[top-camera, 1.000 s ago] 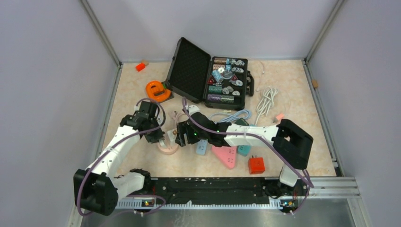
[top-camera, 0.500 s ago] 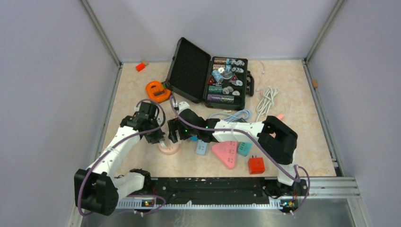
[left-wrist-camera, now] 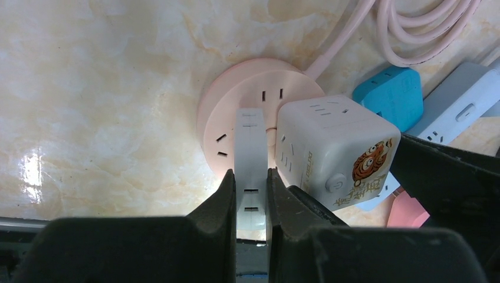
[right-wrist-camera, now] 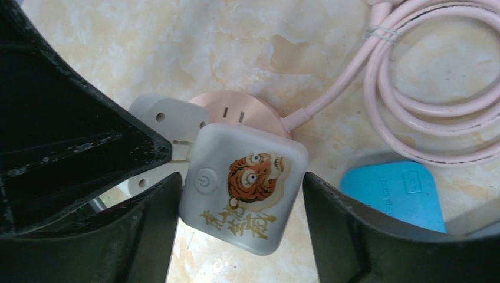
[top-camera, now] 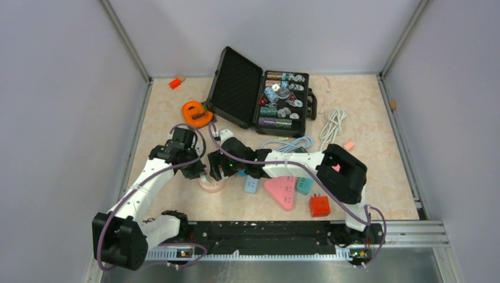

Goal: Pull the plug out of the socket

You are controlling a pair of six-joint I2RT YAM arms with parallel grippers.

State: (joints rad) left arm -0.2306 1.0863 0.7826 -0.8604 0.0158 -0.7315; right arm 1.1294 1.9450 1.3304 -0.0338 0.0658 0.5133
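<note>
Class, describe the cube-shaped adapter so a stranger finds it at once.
In front of the open black case lies a round pink socket. On it, beside a flat white plug, sits the white cube adapter, between the fingers of the right gripper. Only it bears a cartoon tiger.

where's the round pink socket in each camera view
top external: round pink socket sits lower left of centre, left of the pink triangular strip.
left wrist: centre, behind the flat white plug.
right wrist: upper centre, partly under the tiger cube.
shared landmark: the tiger cube, clear in both wrist views.
</note>
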